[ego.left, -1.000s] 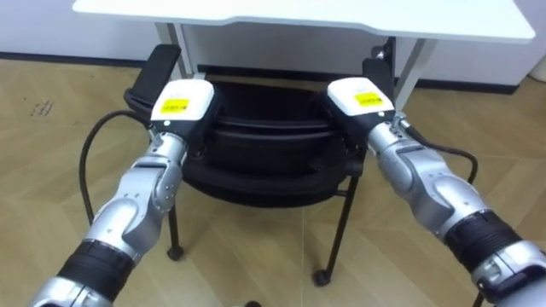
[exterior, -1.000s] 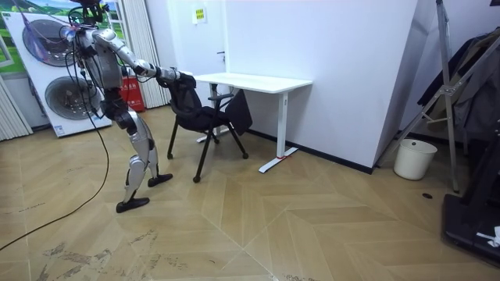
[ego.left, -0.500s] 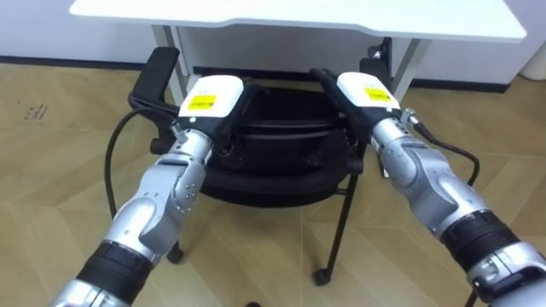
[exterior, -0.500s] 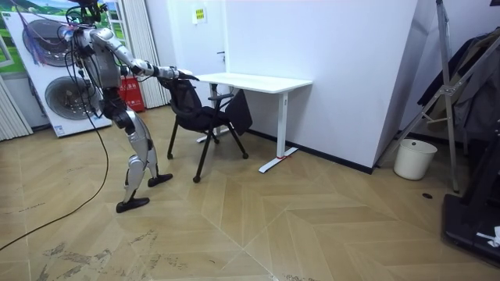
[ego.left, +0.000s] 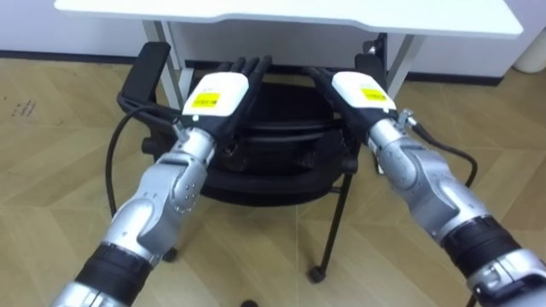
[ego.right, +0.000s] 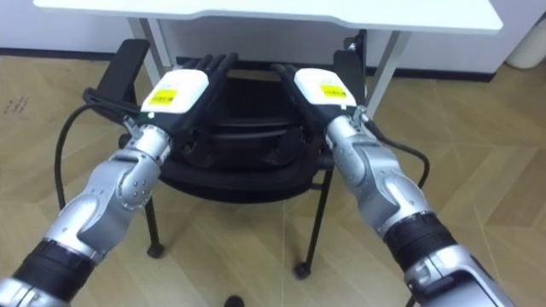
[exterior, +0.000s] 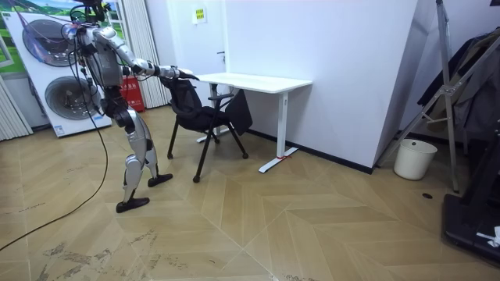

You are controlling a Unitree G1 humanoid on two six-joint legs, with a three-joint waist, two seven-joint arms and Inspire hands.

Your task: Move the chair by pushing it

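Left eye view: a black office chair [ego.left: 273, 175] with a curved backrest [ego.left: 277, 130], padded armrests and thin metal legs on castors stands on the herringbone wooden floor [ego.left: 51, 170], just in front of the robot and at the near edge of a white rectangular desk [ego.left: 281, 13]. The backrest is turned towards the robot and the seat front points away, towards the desk. The top edge of the backrest, the chair's long line here, runs from left to right across the view.

Both arms reach forward over that edge. The left hand [ego.left: 223, 89] lies at the left part of the backrest top and the right hand [ego.left: 350, 89] at the right part. The fingers of both are stretched out straight towards the desk and curl round nothing. Whether the palms press on the backrest cannot be told.

In the room view the robot stands at the room view's left with one foot behind the other and its arms held out level to the chair's back. The chair faces the room view's right, beside the desk's end. A stack of two white washing machines [exterior: 55, 86] stands behind the robot.
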